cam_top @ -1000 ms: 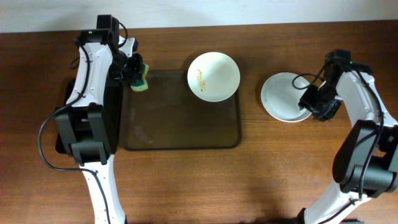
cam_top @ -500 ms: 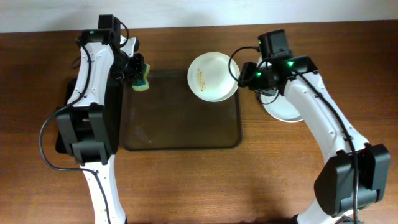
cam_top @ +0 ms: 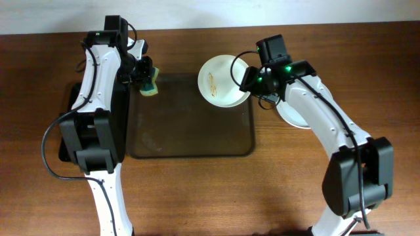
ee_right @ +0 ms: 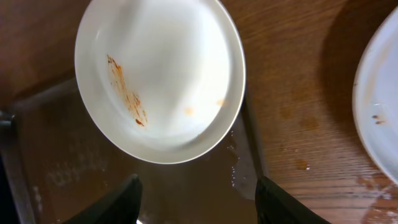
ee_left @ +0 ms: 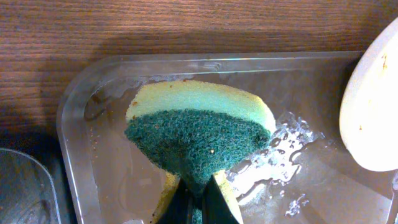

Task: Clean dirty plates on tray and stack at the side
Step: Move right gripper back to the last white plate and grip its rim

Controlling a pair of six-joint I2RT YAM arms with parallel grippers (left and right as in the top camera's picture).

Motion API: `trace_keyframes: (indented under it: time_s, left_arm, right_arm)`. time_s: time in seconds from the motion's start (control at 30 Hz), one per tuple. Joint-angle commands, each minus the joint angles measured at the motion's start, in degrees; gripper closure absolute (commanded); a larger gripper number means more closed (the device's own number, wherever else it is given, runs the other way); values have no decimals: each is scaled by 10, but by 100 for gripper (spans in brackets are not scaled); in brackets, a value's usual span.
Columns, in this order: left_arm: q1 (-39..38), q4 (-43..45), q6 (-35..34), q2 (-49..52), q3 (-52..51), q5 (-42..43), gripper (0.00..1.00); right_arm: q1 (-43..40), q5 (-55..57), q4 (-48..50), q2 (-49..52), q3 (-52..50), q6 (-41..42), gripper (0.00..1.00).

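Note:
A white plate point(cam_top: 225, 80) with an orange-brown smear sits on the far right corner of the brown tray point(cam_top: 190, 124), overhanging its rim. My right gripper point(cam_top: 245, 79) hovers at that plate's right edge, open and empty. In the right wrist view the smeared plate point(ee_right: 158, 74) lies just ahead of the open gripper point(ee_right: 198, 183), and the tray point(ee_right: 74, 155) is below it. Another white plate point(cam_top: 289, 117) rests on the table right of the tray, partly under my right arm. My left gripper point(cam_top: 146, 77) is shut on a green-and-yellow sponge point(ee_left: 199, 134) over the tray's far left corner.
A narrow black tray point(cam_top: 65, 124) lies left of the brown tray, mostly under my left arm. Water puddles point(ee_left: 286, 143) shine on the brown tray's floor near the sponge. The side plate point(ee_right: 379, 112) shows small brown specks.
My right arm has swung left from the side plate to the smeared plate on the tray, and its jaws stand a little wider. The left arm and sponge have stayed put.

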Motion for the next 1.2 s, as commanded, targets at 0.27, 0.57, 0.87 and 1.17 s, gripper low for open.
trace_keyframes:
  time_s: [0.27,0.57,0.87,1.17]
  left_arm:
    - [-1,-1,9,6,8,-2,100]
    - [0,1,9,6,8,-17,100]
    - [0,2,9,6,8,-19,99]
    - [0,2,9,6,8,-19,99]
  right_arm:
    - [27,7,14,57,6,52,42]
    - [52,73,41,102,6,88,59]
    - [57,40,20,140,6,82,66]
    - [117,-48,-51,141,3,36,68]
